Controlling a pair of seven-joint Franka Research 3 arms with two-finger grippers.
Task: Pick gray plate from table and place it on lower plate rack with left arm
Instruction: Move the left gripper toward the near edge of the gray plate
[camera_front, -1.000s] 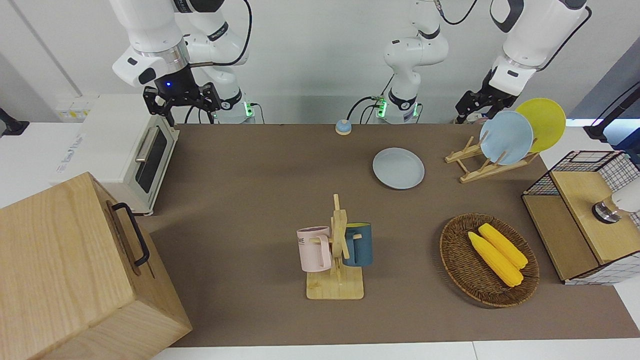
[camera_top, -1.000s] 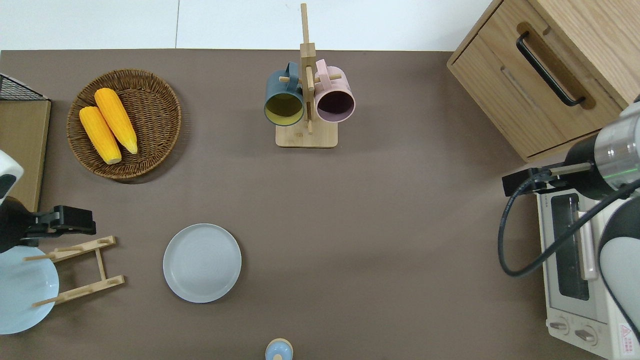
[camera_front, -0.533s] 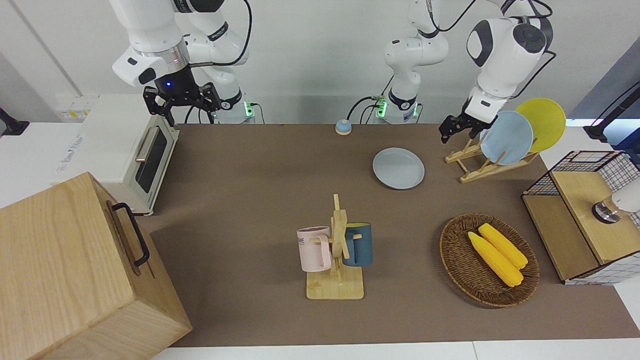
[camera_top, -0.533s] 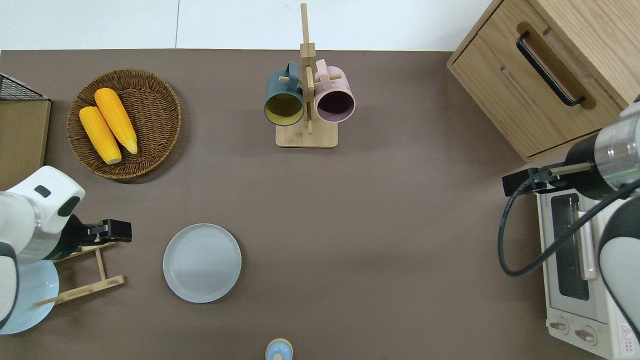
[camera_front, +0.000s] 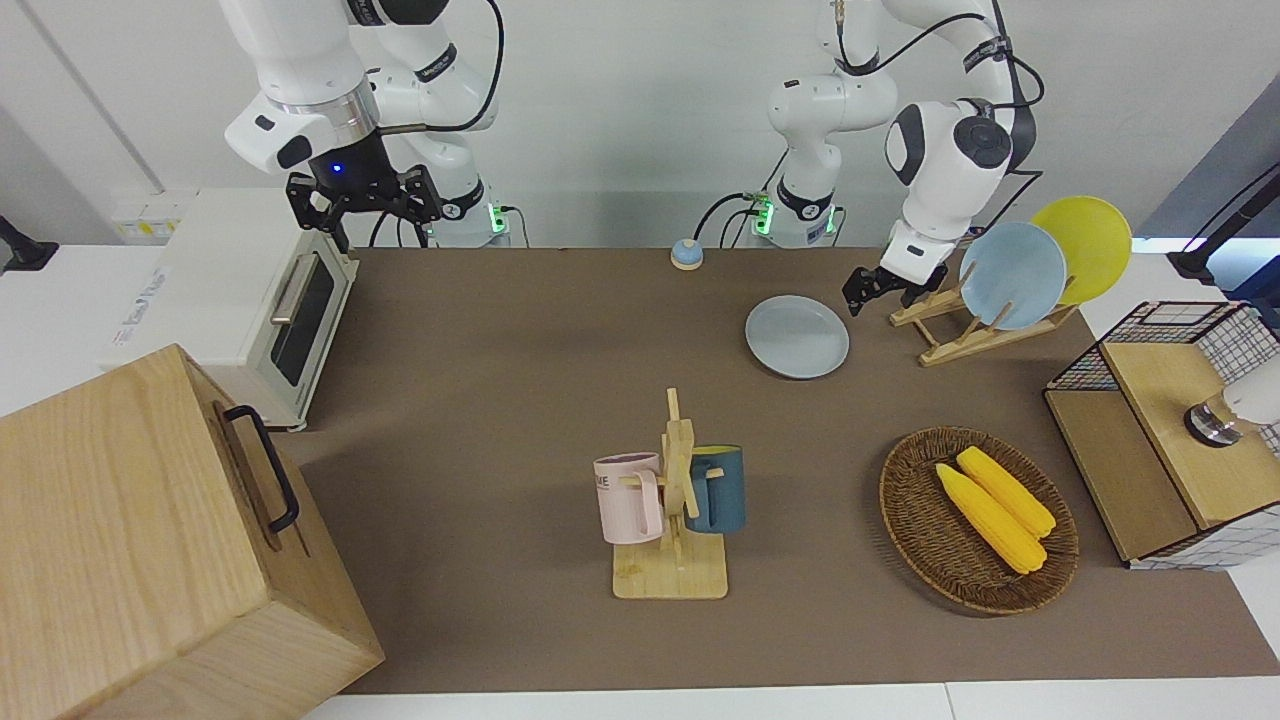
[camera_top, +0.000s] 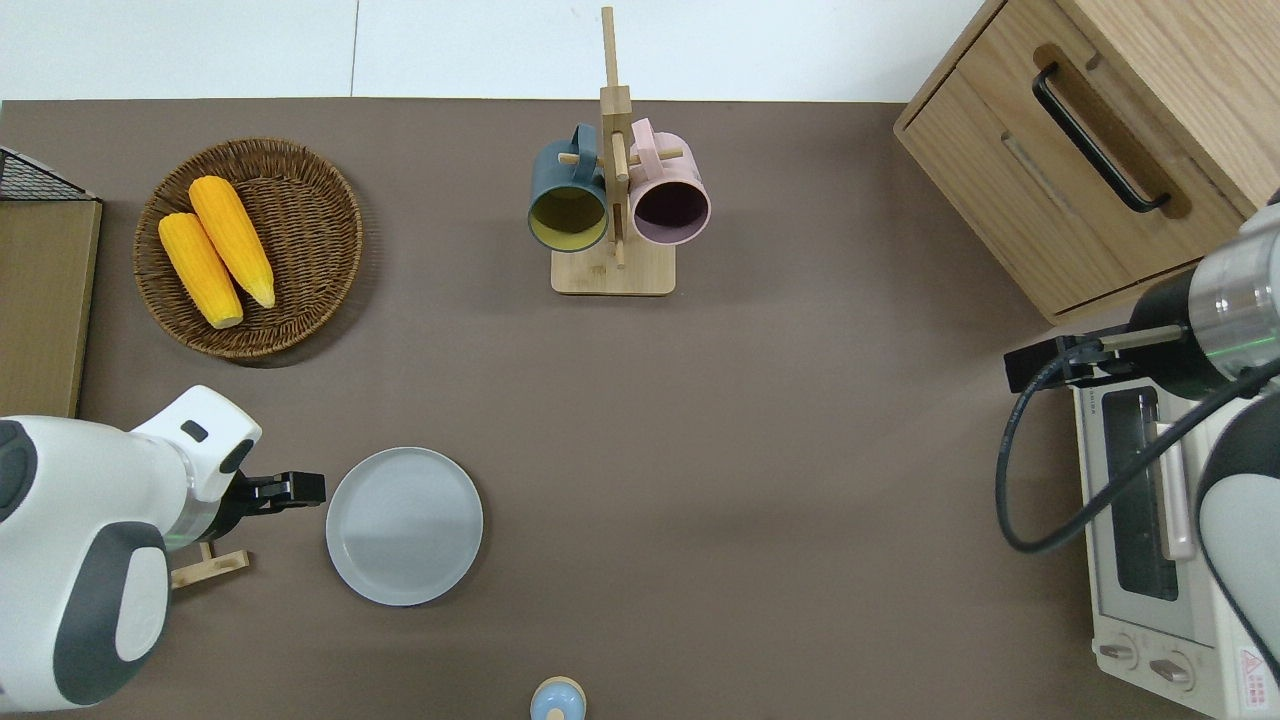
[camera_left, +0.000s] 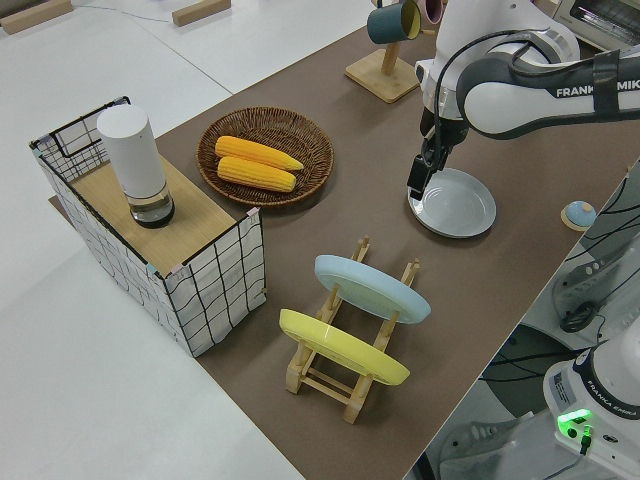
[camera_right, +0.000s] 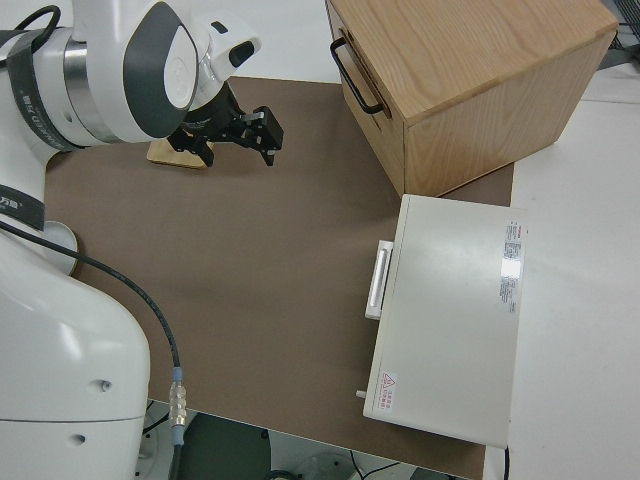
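The gray plate (camera_front: 797, 336) lies flat on the brown table (camera_front: 500, 350); it also shows in the overhead view (camera_top: 404, 525) and the left side view (camera_left: 456, 203). The light-wood plate rack (camera_front: 950, 345) stands beside it toward the left arm's end, holding a light-blue plate (camera_front: 1012, 275) and a yellow plate (camera_front: 1085, 245). My left gripper (camera_front: 880, 290) hangs low over the table between the rack and the gray plate's rim (camera_top: 295, 489), holding nothing. My right gripper (camera_front: 365, 200) is parked, open and empty.
A mug tree (camera_front: 672, 500) with a pink and a dark blue mug stands mid-table. A wicker basket (camera_front: 975, 520) holds two corn cobs. A wire crate (camera_front: 1160, 430), a toaster oven (camera_front: 250, 300), a wooden drawer cabinet (camera_front: 150, 540) and a small blue bell (camera_front: 686, 254) line the edges.
My left arm has swung down from over the plate rack toward the gray plate; its gripper now hangs just beside the plate's rim. The right arm has not moved.
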